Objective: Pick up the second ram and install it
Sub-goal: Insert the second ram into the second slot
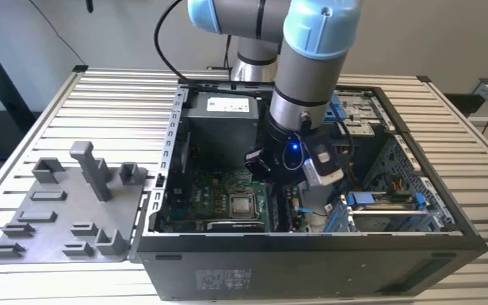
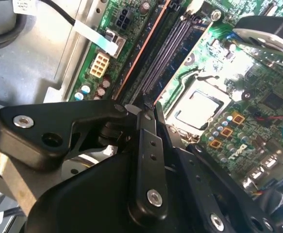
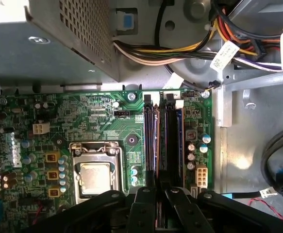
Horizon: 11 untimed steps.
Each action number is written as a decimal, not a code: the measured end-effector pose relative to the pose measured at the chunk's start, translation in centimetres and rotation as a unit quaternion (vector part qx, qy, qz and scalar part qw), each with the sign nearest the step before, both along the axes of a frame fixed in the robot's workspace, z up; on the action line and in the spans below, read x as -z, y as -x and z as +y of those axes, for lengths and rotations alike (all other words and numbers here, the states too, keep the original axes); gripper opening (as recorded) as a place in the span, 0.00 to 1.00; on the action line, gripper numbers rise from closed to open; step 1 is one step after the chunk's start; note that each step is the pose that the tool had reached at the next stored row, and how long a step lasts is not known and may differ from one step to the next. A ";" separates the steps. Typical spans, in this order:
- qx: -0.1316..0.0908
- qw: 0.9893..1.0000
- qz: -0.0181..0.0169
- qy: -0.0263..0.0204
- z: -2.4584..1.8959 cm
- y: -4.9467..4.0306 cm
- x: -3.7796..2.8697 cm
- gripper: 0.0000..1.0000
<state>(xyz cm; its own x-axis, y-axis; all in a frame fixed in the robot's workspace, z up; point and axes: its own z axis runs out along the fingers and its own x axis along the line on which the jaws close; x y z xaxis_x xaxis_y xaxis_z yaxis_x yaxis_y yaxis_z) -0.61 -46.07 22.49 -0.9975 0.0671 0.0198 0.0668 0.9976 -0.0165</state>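
Note:
My gripper [image 3: 158, 196] [image 2: 148, 112] reaches down inside the open computer case [image 1: 312, 254], over the memory slots [image 3: 163, 141] [image 2: 168, 53] beside the processor socket [image 3: 95, 177] [image 2: 197, 107]. Its two black fingers [image 3: 143, 206] stand almost together. Between them sits a thin dark edge in line with the slots, which I take for the second ram [image 3: 159, 216] seen edge-on; the fingers hide most of it. In the exterior view the arm's wrist [image 1: 299, 159] covers the spot above the slots [image 1: 282, 213].
A grey power supply box [image 3: 58, 39] [image 1: 227, 117] and a bundle of cables [image 3: 180, 48] lie just beyond the slots. A drive cage [image 1: 388, 210] fills the case's side at the exterior view's right. A grey parts fixture [image 1: 66, 210] lies on the slatted table [image 1: 108, 101] outside.

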 end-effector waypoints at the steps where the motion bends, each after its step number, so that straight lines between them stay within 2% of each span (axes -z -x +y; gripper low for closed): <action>1: -0.001 1.000 0.000 0.000 0.00 0.00 0.00 0.14; 11: -0.026 1.000 -0.001 0.000 0.00 0.00 0.29 0.14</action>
<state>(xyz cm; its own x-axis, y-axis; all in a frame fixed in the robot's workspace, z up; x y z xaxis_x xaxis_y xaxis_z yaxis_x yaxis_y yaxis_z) -0.61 -46.07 22.20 -0.9997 0.0144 0.0178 0.0141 0.9998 -0.0166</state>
